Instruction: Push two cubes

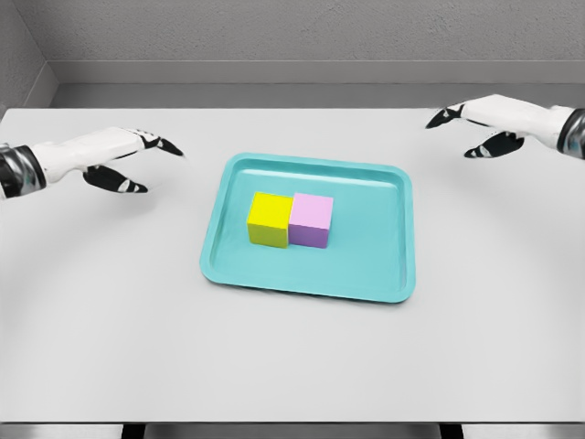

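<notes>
A: Entry, head view. Surfaces first. What do you log?

B: One table [292,366], matte white, flat, smooth, no markings. On it one tray [375,274], teal, rectangular with rounded corners and a low raised rim, finish looks like plain plastic. It sits slightly skewed to the table's edges.

A: Contents, counted?

B: Two cubes. One yellow cube [269,218] on the left, one pink cube [311,220] on the right, both with sharp edges and flat, even-coloured faces. Their inner sides touch; no gap shows. They stand on the tray floor, left of its centre.

A: Hands?

B: Two. Left hand [128,160] comes in from the left, white shell with black fingertips, fingers spread and relaxed, gripping nothing. Right hand [480,128] at the upper right, same build, fingers likewise loose and empty. Both are outside the tray, well apart from the cubes.

A: Edges and room?

B: Bare tray floor all round the pair, widest to the right of the pink cube, narrower between the yellow cube and the left rim. Bare tabletop lies on every side of the tray. Grey wall [292,37] behind the far table edge.
</notes>
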